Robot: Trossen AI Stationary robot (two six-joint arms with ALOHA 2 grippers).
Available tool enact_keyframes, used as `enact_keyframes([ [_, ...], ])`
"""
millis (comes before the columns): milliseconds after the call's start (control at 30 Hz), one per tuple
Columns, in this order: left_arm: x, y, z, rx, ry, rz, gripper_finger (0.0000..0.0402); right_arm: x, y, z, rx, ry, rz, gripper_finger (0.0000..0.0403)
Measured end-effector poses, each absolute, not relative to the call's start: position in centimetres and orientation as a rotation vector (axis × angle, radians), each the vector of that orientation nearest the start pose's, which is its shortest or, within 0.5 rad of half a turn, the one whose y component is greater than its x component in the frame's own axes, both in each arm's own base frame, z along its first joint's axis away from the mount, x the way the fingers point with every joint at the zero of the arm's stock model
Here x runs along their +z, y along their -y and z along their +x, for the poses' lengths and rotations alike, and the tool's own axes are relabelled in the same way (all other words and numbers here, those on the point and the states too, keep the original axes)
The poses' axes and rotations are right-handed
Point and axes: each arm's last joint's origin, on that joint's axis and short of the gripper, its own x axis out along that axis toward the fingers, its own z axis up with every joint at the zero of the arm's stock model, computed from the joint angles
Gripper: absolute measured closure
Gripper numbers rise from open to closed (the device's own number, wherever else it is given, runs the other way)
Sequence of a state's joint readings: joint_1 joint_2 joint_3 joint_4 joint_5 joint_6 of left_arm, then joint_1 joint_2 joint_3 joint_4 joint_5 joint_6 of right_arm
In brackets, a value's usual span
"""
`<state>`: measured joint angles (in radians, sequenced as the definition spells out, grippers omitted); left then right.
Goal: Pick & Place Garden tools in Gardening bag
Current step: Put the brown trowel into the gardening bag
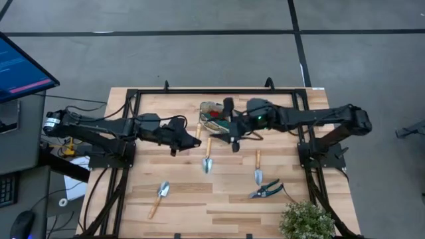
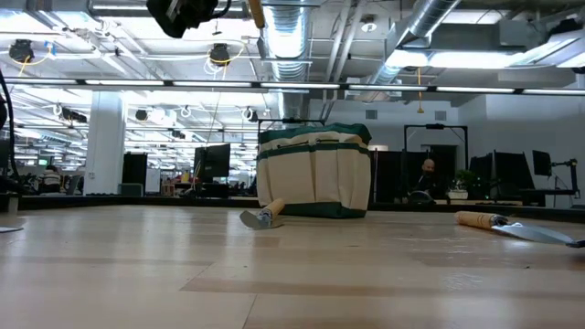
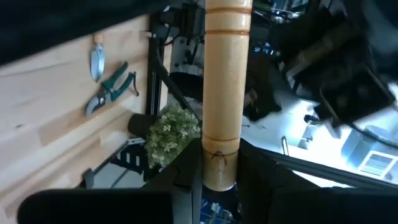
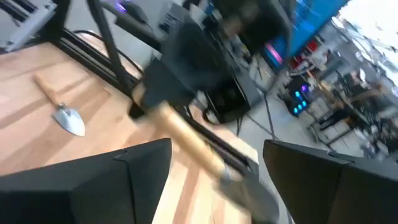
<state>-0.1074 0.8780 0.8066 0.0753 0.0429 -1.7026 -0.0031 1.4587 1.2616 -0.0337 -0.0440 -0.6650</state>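
The trowel [image 3: 227,93] with the wooden handle is up in the air beside the bag [image 1: 214,114], pinched tight in the left gripper [image 1: 192,133]. The right gripper [image 1: 234,138] (fingers wide apart, holding nothing) hangs just beside it, near the bag.

Even, bright overhead light falls on the wooden table [image 1: 219,199], with only faint soft shadows beneath the arms. In the low view, ceiling strip lights [image 2: 430,89] glare above the gardening bag [image 2: 315,172], and the near tabletop is soft. The right wrist view is heavily motion-blurred; the left wrist view smears near its trowel handle [image 3: 222,93].
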Motion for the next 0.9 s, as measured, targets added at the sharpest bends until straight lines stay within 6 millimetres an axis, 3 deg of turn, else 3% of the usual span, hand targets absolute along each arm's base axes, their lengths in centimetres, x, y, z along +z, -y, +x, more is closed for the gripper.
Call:
enact_keyframes([
  [167,35.0,2.4,19.5,-0.150,-0.166,-1.719,0.0333,35.6,-1.6,35.6,0.101,-0.286,-0.735,0.0162],
  [433,35.0,2.5,19.5,-0.187,-0.202,-1.726,0.0333,33.7,-2.2,37.8,0.129,-0.396,-0.764,0.0172],
  [600,35.0,2.5,19.6,-0.191,-0.213,-1.750,0.0333,34.4,-2.5,38.0,0.128,-0.366,-0.771,0.0178],
  [900,35.1,2.6,19.7,-0.213,-0.218,-1.770,0.0333,33.7,-2.5,38.2,0.141,-0.401,-0.779,0.0194],
])
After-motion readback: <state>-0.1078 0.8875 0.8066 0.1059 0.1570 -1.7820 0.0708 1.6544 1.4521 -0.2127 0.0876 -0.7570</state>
